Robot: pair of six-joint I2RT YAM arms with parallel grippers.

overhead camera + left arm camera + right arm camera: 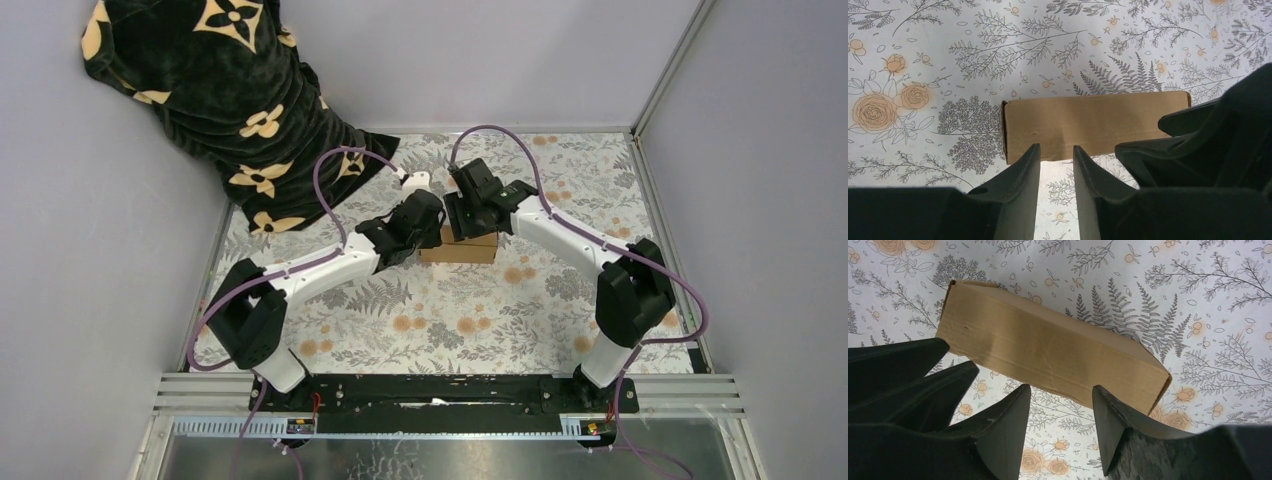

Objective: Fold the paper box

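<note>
Since the paper box (pixel 1088 125) lay as a closed-looking brown oblong, flat on the floral table cover (pixel 948 50) near the middle of the table, I judged it light, hollow and thin-walled: stiff along its creased edges, quick to dent on the broad top face, and likely to skate on the cover if nudged. I'd have taken it across its narrow width, near an end where the walls brace it, not mid-span. My left gripper (pixel 1055 150) hung just over its near long edge, fingers parted with nothing between them. My right gripper (pixel 1060 390) hovered likewise, fingers spread, pinching nothing. The dark patterned blanket (pixel 220 90) sat well apart in the far left corner.
</note>
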